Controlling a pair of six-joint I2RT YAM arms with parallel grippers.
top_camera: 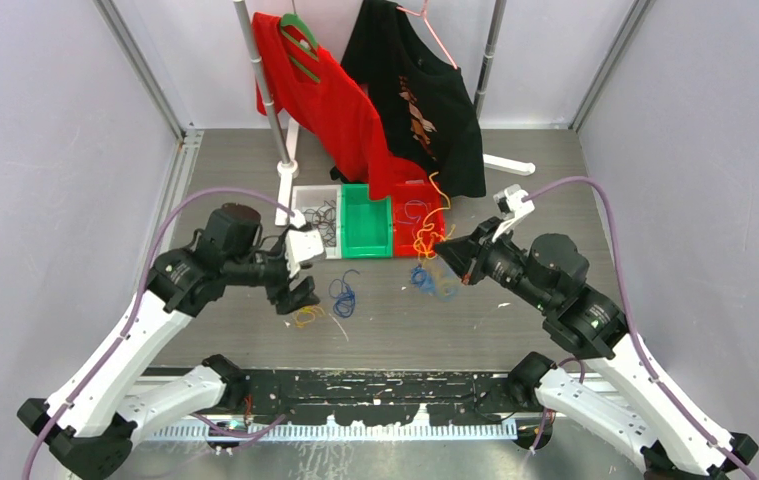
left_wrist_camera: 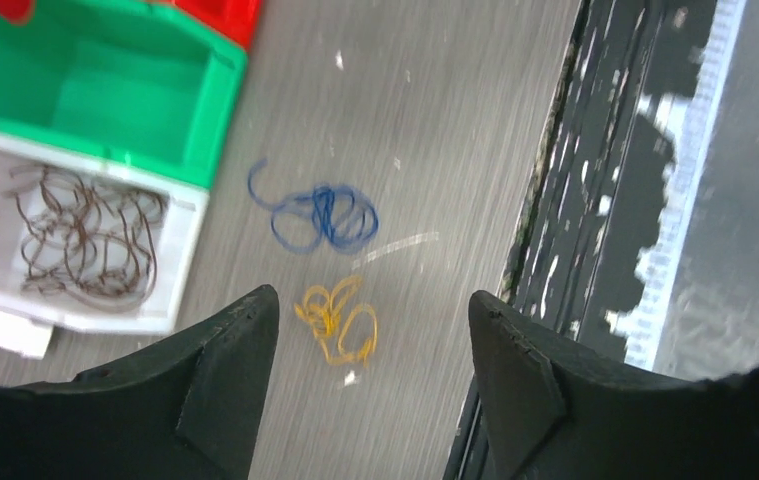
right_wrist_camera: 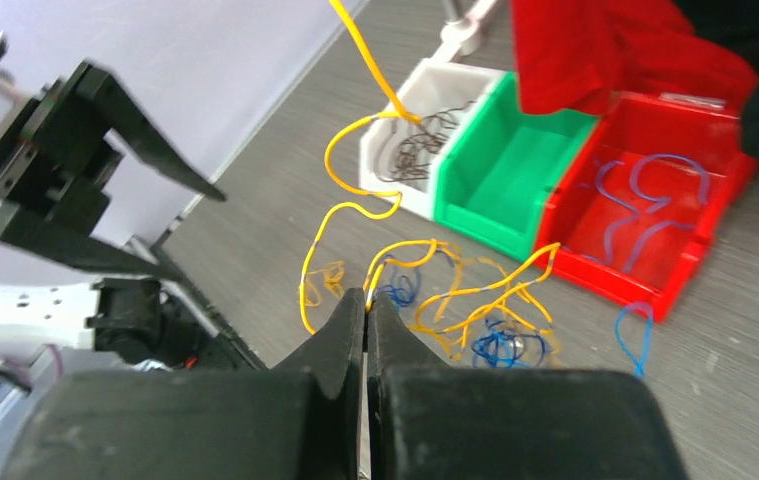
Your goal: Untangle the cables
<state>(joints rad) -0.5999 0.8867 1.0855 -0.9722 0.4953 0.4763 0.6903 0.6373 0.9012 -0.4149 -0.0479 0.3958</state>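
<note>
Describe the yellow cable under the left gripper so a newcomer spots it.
Start at the white bin, left end of the three-bin row. On the table just in front of it lie two loose cables. Yours is the nearer, smaller one, a yellow tangle, not the blue coil.

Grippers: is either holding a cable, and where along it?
The right gripper pinches a yellow cable at its tips, apparently mid-strand. The left gripper is open, holding nothing.

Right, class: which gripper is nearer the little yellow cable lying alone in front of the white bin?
Left. The left gripper hangs open just above the little yellow cable; the right gripper is far to its right, shut on a long yellow cable.
</note>
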